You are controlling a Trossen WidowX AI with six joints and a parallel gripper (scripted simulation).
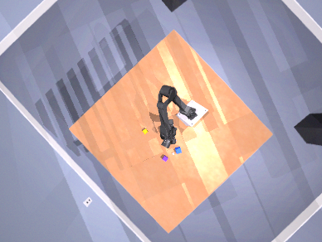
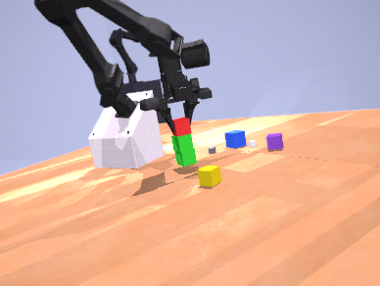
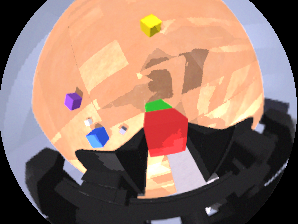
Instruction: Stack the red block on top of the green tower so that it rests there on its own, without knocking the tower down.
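Note:
The gripper [image 2: 181, 125] [image 3: 166, 131] is shut on the red block [image 2: 181, 127] [image 3: 165, 132], with a finger on each side of it. The red block is directly above the green tower [image 2: 184, 149] [image 3: 158, 105], and their faces meet in the exterior view; whether its weight rests there cannot be told. The tower shows as two green blocks, slightly offset from each other and leaning a little to the left at the top in that view. In the wrist view only a green strip shows beyond the red block. The top view hides the tower and red block under the arm.
A yellow block [image 1: 144, 131] [image 2: 210, 176] [image 3: 150, 25] lies near the tower. A blue block [image 1: 178, 150] [image 2: 235, 139] [image 3: 98, 137], a purple block [image 1: 165, 158] [image 2: 274, 142] [image 3: 73, 101] and two tiny cubes lie farther off. The arm's white base [image 2: 115, 152] stands beside the tower.

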